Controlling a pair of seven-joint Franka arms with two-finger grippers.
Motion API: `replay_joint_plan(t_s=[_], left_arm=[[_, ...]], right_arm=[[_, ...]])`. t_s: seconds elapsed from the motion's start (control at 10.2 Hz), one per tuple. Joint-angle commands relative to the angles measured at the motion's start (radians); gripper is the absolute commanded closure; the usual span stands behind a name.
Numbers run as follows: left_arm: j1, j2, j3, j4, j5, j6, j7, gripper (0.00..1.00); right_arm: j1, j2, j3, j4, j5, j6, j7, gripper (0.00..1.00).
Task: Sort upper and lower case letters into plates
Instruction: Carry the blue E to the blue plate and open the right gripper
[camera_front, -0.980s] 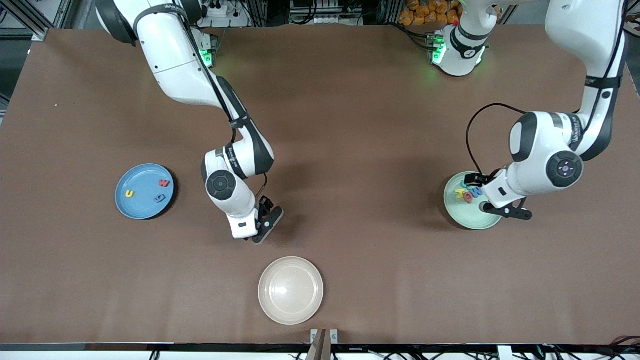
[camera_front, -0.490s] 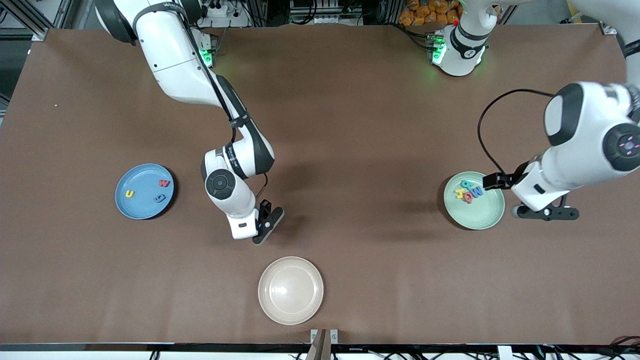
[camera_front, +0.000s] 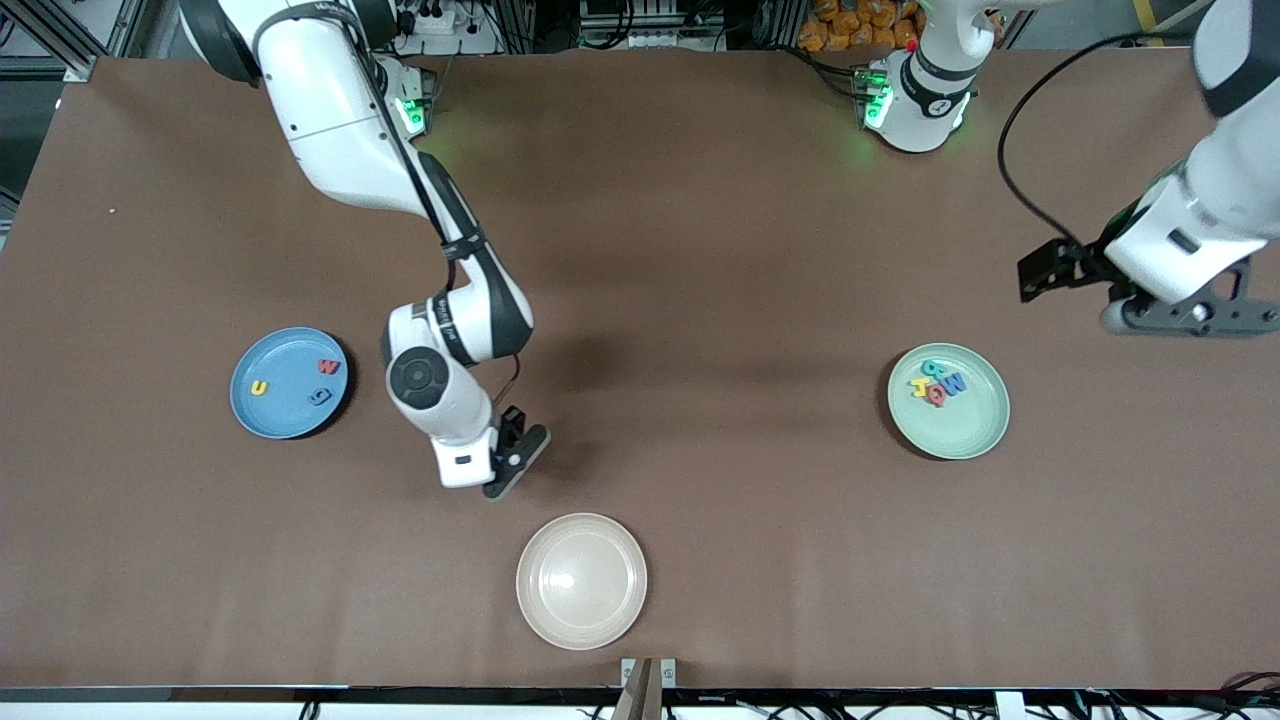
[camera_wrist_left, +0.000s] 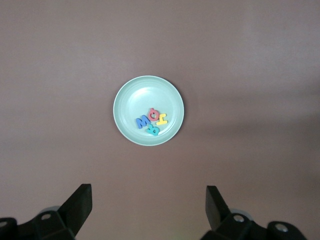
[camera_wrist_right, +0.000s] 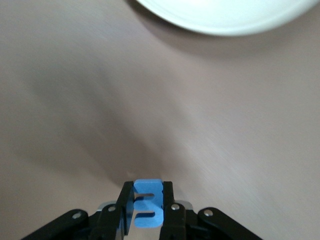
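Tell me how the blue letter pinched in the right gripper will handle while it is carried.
The blue letter looks thick, matte and foam-like, so probably light and slightly squashy. The right gripper, over bare table beside the cream plate, is shut on its side edges, so slipping seems unlikely. Held level, it would likely drop flat when released, not roll.

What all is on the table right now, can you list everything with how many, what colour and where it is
Blue plate: one, toward the right arm's end of the table.
Letters in blue plate: three, yellow, red, blue.
Mint green plate: one, toward the left arm's end.
Letters in mint green plate: four clustered; blue, red, yellow, teal.
Cream plate: one, nearest the front camera.
Blue letter: one, in the right gripper.
Left gripper: open, over bare table beside the mint green plate.
Right gripper: shut on the blue letter, low over the table near the cream plate.
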Motion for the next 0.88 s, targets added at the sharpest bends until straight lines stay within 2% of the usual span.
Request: replay_joint_plan(t_s=[0.0, 0.2, 0.49, 0.78], left_arm=[[0.01, 0.013, -0.036, 0.063, 0.016, -0.048, 0.006, 0.0], [-0.001, 0.015, -0.035, 0.065, 0.028, -0.048, 0.023, 0.0], [0.027, 0.011, -0.024, 0.066, -0.021, -0.048, 0.029, 0.0], [0.042, 0.011, -0.029, 0.065, -0.039, -0.05, 0.031, 0.0]], right_arm=[[-0.034, -0.107, -0.095, -0.024, 0.014, -0.214, -0.018, 1.0], [-0.034, -0.172, -0.171, -0.079, 0.014, -0.292, -0.007, 1.0], [-0.034, -0.292, -0.264, -0.281, 0.006, -0.231, -0.053, 1.0], [-0.039, -0.315, -0.382, -0.384, 0.008, -0.215, -0.104, 1.0]])
